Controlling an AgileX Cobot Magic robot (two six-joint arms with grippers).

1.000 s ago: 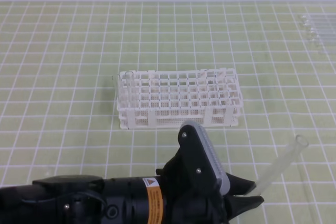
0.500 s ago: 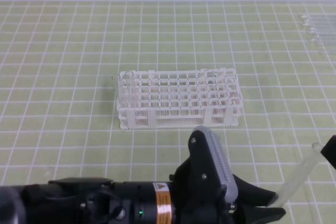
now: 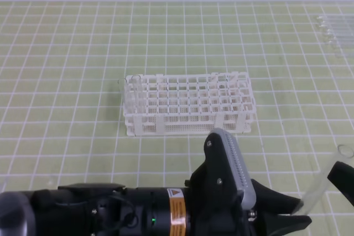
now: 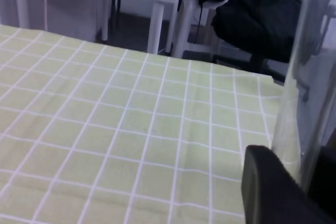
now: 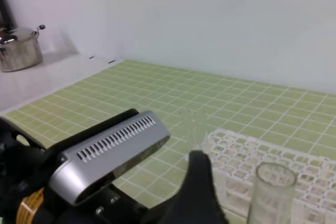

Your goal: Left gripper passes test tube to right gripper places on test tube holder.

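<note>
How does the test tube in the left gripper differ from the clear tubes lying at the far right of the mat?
The test tube is lifted off the mat and tilted, its open mouth uppermost; the spare tubes lie flat on the mat. The test tube is single and clamped in the left gripper; the spare tubes are grouped side by side, untouched. The test tube is near the camera; the spare tubes are beyond the test tube holder. Both are clear glass.

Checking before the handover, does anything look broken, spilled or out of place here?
Nothing stands out. The test tube looks whole, tilted in the left gripper. The test tube holder stands upright on the mat, and the spare tubes lie together at the far right.
</note>
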